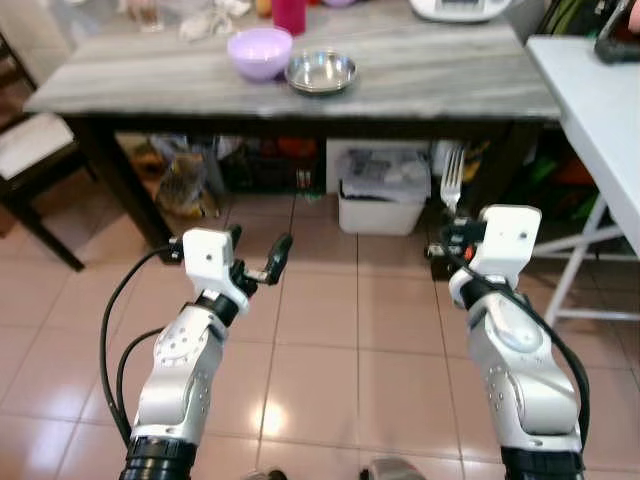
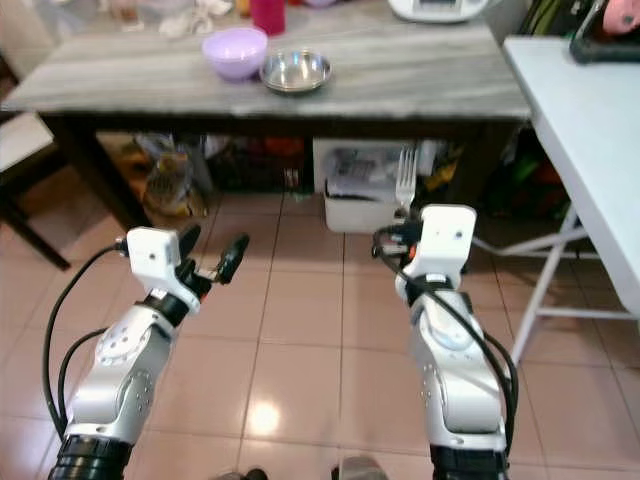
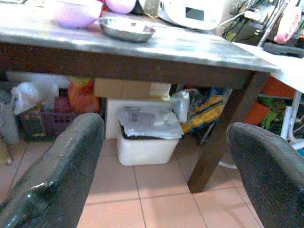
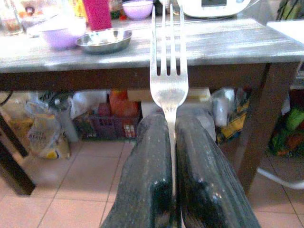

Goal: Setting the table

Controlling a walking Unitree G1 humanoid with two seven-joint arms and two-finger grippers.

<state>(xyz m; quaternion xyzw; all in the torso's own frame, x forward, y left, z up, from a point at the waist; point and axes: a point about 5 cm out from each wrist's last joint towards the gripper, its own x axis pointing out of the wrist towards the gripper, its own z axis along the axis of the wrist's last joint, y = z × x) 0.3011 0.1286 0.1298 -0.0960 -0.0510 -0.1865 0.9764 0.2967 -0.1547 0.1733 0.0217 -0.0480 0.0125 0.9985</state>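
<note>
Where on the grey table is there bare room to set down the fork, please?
The table is bare from the steel dish rightward to its right edge, in front of the white cooker. The left back is crowded around the purple bowl and red cup. The right gripper holds the fork.

Upright silver fork (image 4: 168,71), tines up

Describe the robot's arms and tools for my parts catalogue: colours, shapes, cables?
Both arms are silver, rounded segments with dimpled joints and black bases. Each ends in a white boxy wrist block. The left tool and right tool have long black glossy fingers. Black cables loop beside each arm.
</note>
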